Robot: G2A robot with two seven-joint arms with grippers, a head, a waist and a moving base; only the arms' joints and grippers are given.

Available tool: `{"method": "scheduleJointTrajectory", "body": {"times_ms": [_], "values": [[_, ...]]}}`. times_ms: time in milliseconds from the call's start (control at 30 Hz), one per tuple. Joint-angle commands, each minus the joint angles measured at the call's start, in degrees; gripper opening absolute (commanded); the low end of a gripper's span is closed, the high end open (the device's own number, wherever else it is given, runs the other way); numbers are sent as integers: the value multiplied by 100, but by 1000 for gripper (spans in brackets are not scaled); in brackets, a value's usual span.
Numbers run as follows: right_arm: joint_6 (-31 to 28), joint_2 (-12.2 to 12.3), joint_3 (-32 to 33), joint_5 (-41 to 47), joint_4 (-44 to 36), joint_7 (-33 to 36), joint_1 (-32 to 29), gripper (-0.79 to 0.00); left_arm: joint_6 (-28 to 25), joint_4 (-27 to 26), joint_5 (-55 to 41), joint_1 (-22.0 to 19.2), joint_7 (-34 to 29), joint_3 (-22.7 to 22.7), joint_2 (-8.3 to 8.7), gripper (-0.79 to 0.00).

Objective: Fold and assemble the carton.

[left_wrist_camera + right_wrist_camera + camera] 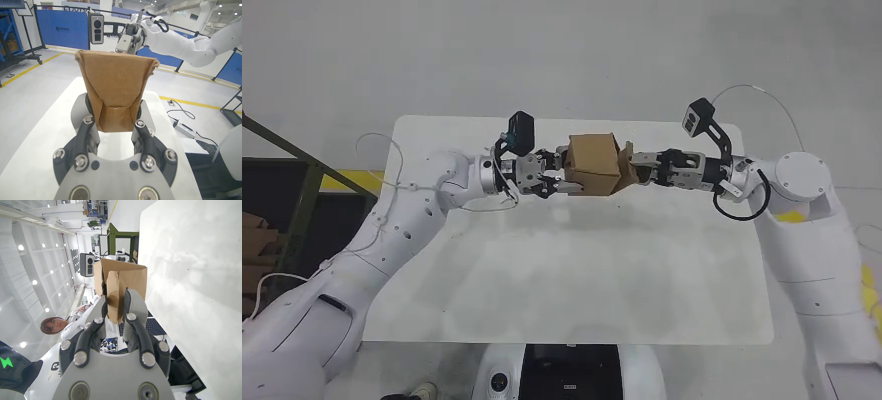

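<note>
A brown cardboard carton (594, 163) hangs above the far middle of the white table (572, 280), held by my left arm. My left gripper (560, 182) clasps one end of it; in the left wrist view a folded flap of the carton (115, 91) sits between the fingers (88, 106), which press its sides. My right gripper (628, 172) is at the opposite end, part open around a side flap (113, 298) that sticks out from the carton's body (130, 279). The carton's inside is hidden.
The table's near half is bare. A green frame (282, 160) and stacked cardboard (257, 235) stand off its left side. Yellow floor lines run beside the table.
</note>
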Motion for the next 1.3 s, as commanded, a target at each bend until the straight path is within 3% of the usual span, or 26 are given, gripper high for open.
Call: {"method": "scheduleJointTrajectory", "body": {"times_ms": [0, 200, 1267], "values": [[-2, 5, -16, -9, 17, 3, 9, -677, 4, -39, 41, 49, 29, -27, -14, -511], [-38, 25, 7, 48, 46, 9, 9, -650, -35, -61, 100, 109, 15, -132, -51, -511], [-94, 81, -148, 103, 0, -144, 60, -748, -66, -144, 217, 153, -371, -197, -264, -508]]}}
